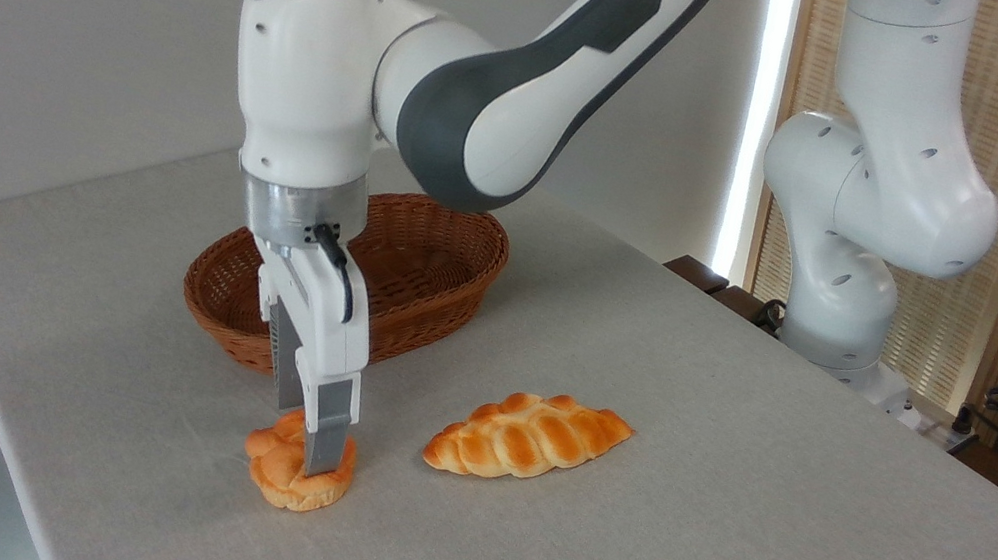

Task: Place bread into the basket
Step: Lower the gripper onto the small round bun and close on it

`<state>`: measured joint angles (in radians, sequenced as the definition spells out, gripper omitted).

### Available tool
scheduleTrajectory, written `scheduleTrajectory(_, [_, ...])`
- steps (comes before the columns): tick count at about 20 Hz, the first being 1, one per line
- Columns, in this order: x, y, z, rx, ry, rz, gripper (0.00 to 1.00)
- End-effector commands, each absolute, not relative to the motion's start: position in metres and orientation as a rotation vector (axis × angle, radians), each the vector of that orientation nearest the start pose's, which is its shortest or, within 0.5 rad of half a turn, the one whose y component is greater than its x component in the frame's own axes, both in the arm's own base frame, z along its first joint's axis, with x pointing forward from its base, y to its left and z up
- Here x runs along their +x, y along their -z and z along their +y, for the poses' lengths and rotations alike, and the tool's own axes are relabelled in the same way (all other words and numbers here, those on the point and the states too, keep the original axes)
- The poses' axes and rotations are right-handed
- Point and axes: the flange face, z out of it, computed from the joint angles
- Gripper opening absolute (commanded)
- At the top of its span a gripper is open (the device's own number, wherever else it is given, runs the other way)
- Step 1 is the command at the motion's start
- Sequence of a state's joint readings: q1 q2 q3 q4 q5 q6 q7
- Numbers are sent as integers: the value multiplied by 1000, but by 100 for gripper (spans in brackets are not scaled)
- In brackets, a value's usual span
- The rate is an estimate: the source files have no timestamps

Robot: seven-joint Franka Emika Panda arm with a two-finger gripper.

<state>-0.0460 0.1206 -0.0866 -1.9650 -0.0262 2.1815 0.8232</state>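
Nearest the camera, the bread is lying on the table, with the gripper pointing straight down and its fingers straddling the bun; whether they are pinching it cannot be told. Bending overhead from two o'clock, the arm is hiding part of the basket, which is sitting at twelve o'clock from the bun. At three o'clock a braided loaf is lying, apart from both.

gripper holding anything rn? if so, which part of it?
The gripper straddles the small round golden-orange knotted bun, fingers down at either side of it. The bun rests on the grey table; whether the fingers actually clamp it cannot be told.
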Motion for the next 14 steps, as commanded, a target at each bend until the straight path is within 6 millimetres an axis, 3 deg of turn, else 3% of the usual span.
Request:
scheduleTrajectory(1, [592,-412,-79,-2775,144,1447,82])
scheduleTrajectory(4, [592,-410,-77,-2762,135,1475,41])
scheduleTrajectory(5, [592,-409,-76,-2753,131,1492,35])
scheduleTrajectory(14, [594,-416,-75,-2743,146,1500,28])
